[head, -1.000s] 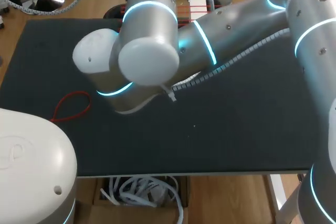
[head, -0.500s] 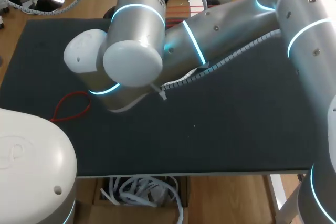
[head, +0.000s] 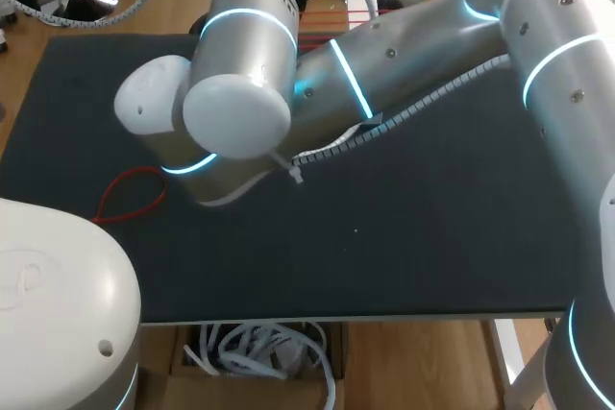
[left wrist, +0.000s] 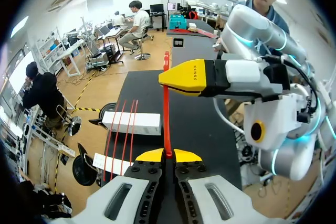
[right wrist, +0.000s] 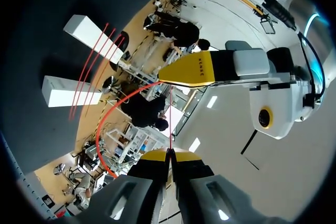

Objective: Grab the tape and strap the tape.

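A red tape (left wrist: 166,114) runs straight out from between the yellow tips of my left gripper (left wrist: 168,155), which is shut on its end. It passes up beside the yellow tip of my right gripper (left wrist: 191,76) ahead. In the right wrist view my right gripper (right wrist: 169,155) is shut on a thin stretch of the same red tape (right wrist: 107,129), which arcs away in a curve; my left gripper (right wrist: 195,71) hangs just ahead of it. In the head view my right arm (head: 384,74) reaches across to the far left and hides both grippers.
Two white blocks (left wrist: 131,123) with several red straps laid across them stand at the far edge of the dark mat (head: 432,218). Another red loop (head: 130,194) lies on the mat's left side. My left arm's white housing (head: 58,304) fills the near left corner.
My right arm has shifted a little to the left. The red loop on the mat has stayed put.
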{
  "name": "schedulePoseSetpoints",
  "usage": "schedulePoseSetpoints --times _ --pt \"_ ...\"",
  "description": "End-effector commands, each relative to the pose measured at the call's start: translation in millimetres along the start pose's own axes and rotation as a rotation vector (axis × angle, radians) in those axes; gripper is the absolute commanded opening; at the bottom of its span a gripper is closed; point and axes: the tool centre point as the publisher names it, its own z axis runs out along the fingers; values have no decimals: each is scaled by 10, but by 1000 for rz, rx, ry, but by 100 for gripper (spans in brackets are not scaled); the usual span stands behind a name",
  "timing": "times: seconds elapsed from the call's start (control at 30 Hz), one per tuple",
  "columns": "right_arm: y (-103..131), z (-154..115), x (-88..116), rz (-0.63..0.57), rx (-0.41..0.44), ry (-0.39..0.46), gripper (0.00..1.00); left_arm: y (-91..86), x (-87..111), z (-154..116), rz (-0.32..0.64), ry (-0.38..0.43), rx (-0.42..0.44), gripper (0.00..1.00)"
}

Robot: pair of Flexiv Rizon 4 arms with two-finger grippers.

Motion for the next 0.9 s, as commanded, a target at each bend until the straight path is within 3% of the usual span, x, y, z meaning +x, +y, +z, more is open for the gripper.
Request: schedulePoseSetpoints --times 0.03,0.9 --pt "15 -5 -25 -2 -3 5 0 -5 1 -10 -1 1 -5 0" --pt "164 -64 3 -18 -35 12 0 -5 1 -10 -1 1 -5 0"
